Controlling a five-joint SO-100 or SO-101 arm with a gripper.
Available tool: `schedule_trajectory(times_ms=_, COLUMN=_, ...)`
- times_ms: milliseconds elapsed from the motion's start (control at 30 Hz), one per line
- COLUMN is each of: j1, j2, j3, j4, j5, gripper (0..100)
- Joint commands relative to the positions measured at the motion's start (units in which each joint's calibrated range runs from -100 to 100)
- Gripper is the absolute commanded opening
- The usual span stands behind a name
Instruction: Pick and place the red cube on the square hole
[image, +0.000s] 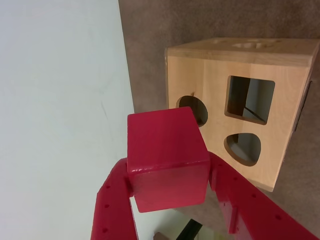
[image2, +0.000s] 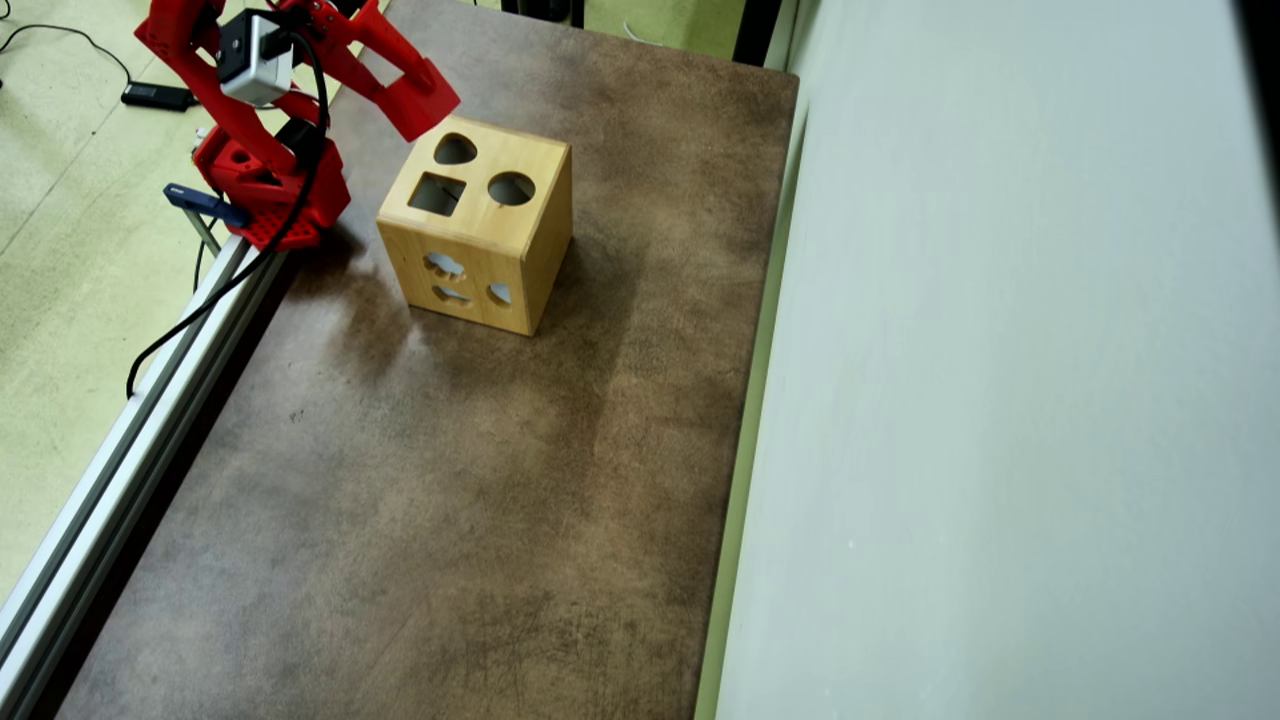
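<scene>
The red cube (image: 167, 157) is clamped between the two red fingers of my gripper (image: 168, 169), which is shut on it and holds it off the table. Behind it in the wrist view stands the light wooden box (image: 210, 80). The square hole (image: 250, 99) shows in the box's holed face, with a round hole (image: 196, 109) and a rounded heart-like hole (image: 243, 148) beside it. In the overhead view the gripper (image2: 425, 105) hangs just up-left of the box (image2: 480, 265), near the heart-like hole (image2: 455, 150). The square hole (image2: 437, 193) lies on the top face, apart from the gripper.
The box stands on a brown table top (image2: 450, 500). A pale wall panel (image2: 1000, 350) runs along the right side. A metal rail (image2: 130, 430) edges the left side, with the arm's red base (image2: 270, 190) clamped there and a cable trailing down.
</scene>
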Motion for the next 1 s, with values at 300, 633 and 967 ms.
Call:
schedule_trajectory(times_ms=300, j1=-5.36, j2=5.82, j3=-0.95, j4=0.57, j5=-2.64, gripper=1)
schedule_trajectory(times_ms=633, j1=-6.25, j2=6.16, j3=11.3, j4=0.57, j5=-2.69, gripper=1)
schedule_trajectory(times_ms=967, j1=-5.43, j2=6.5, j3=14.79, j4=0.57, j5=-2.64, gripper=1)
